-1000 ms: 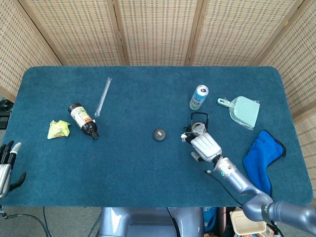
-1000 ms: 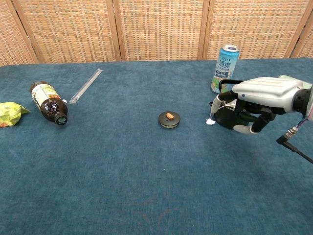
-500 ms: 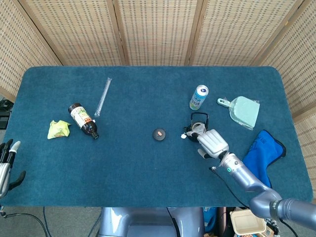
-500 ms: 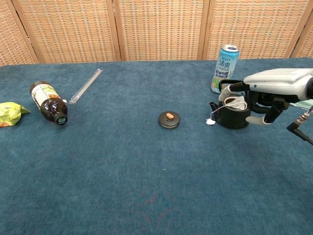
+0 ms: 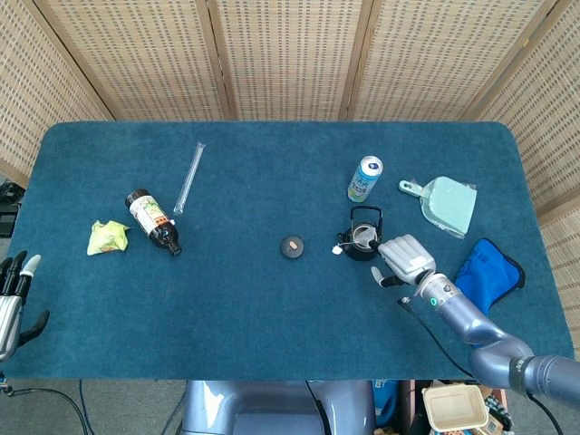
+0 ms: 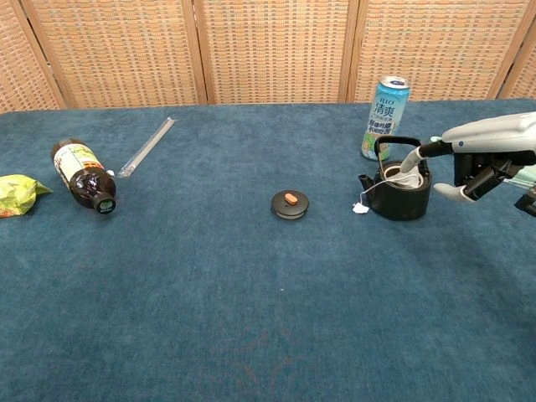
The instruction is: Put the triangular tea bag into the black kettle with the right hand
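The black kettle [image 5: 363, 241] [image 6: 400, 194] stands upright right of centre with its lid off. The white tea bag [image 6: 399, 177] lies in its mouth, and the bag's string and small tag [image 6: 360, 208] [image 5: 338, 249] hang over the left side onto the cloth. My right hand [image 5: 405, 257] [image 6: 487, 151] hovers just right of the kettle, holding nothing, with one fingertip still reaching toward the rim. At the bottom left corner of the head view, my left hand [image 5: 13, 294] hangs off the table edge with fingers apart.
The kettle's lid [image 5: 292, 246] [image 6: 290, 203] lies left of it. A drink can [image 5: 364, 178] [image 6: 389, 117] stands behind the kettle. A green dustpan [image 5: 446, 204] and blue cloth [image 5: 482, 281] lie to the right. Far left are a brown bottle [image 5: 152, 220], a clear tube [image 5: 188, 178] and a yellow wrapper [image 5: 106, 236].
My right hand has let go and drawn back to the right, off the kettle. The tea bag stays in the kettle's mouth with its tag hanging outside.
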